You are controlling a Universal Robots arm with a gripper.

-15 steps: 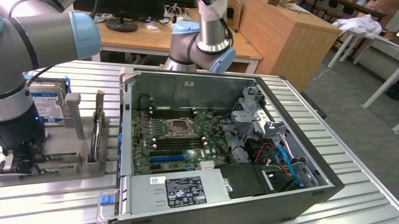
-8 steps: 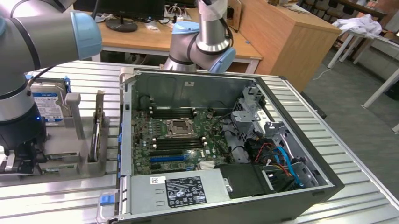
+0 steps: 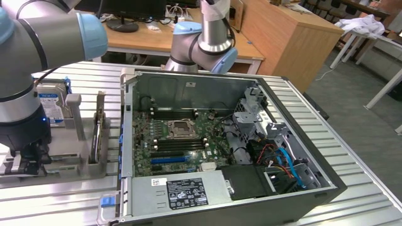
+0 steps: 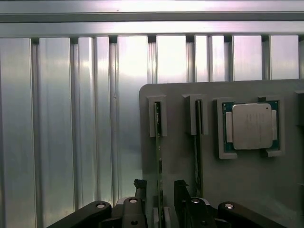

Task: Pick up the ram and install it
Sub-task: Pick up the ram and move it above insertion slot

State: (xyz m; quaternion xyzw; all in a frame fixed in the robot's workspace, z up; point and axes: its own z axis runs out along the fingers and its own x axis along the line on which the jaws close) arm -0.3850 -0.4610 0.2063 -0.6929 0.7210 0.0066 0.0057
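Two ram sticks stand on edge in slots of a grey holder (image 4: 237, 190). In the wrist view the nearer ram (image 4: 158, 152) runs lengthwise into the gap between my gripper's (image 4: 160, 190) black fingers (image 4: 139, 187), which stand open on either side of it. I cannot tell whether they touch it. The other ram (image 4: 198, 142) stands parallel beside it. In the exterior view my gripper (image 3: 25, 162) hangs over the holder's near end at that view's left, with the ram (image 3: 95, 136) upright beside the open computer case (image 3: 188, 89). Black memory slots (image 3: 172, 114) lie on the motherboard inside.
A square silver-topped processor (image 4: 250, 126) sits in a pocket of the holder beside the rams. A hard drive (image 3: 53, 110) with a blue label stands behind the arm. Everything rests on a ribbed aluminium table (image 4: 57, 133). A second arm's base (image 3: 201, 42) rises behind the case.
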